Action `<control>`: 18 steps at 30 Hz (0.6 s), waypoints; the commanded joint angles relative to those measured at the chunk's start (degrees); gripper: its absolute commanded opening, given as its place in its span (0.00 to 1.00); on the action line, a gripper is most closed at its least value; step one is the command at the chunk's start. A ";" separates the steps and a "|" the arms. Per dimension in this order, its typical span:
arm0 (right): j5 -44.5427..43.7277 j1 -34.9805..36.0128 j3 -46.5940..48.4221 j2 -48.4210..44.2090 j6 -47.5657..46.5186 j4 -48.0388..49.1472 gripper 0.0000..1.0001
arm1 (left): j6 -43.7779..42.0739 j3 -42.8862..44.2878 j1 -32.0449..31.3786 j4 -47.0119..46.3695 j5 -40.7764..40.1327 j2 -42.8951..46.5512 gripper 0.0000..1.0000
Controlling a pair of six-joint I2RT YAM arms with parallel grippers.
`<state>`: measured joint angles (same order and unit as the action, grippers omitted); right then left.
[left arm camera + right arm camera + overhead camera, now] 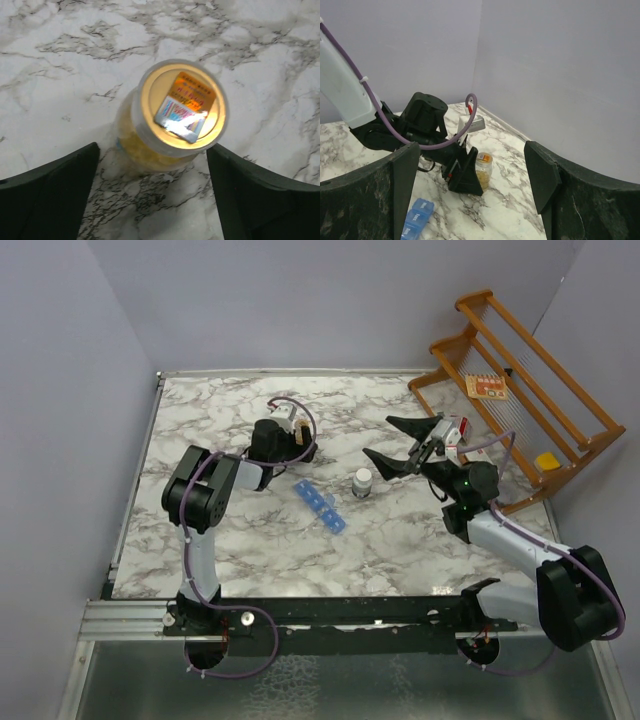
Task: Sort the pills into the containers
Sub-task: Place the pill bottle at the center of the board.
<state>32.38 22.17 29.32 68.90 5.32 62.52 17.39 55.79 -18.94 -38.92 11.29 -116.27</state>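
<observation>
Pill containers (320, 504) on tabletop (240, 550) btwn arms, strip axis far-left to near-right, left arm closer; left end effector (151, 160) spread astride amber jar (175, 107), not pinching; right end effector (377, 437) spread, empty.

The white marble table (250, 540) is veined in grey, the containers (320, 504) are translucent blue, the bottle (362, 484) just beside the containers has a white cap, the amber bottle (170, 125) farther from them holds yellow and bears an orange-and-silver sticker (182, 107), and the rack (540, 367) is orange-brown.
</observation>
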 commanded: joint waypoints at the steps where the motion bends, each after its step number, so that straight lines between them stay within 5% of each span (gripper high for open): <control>1: -1.20 0.24 -0.76 -1.22 0.76 0.77 0.86 | 0.84 -2.97 -0.92 8.15 -2.82 -1.07 0.99; 16: -5.04 0.24 0.00 -2.83 -1.62 -6.86 0.86 | 1.01 -11.48 -1.01 4.12 -6.65 12.22 0.99; 18: -6.75 0.32 0.55 -3.25 -2.26 -10.26 0.77 | 1.03 -13.82 -1.01 4.19 -6.56 16.48 0.99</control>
<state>30.55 22.17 28.95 67.29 4.89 59.18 17.72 46.06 -20.01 -37.85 6.63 -107.46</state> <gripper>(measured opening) 0.845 0.989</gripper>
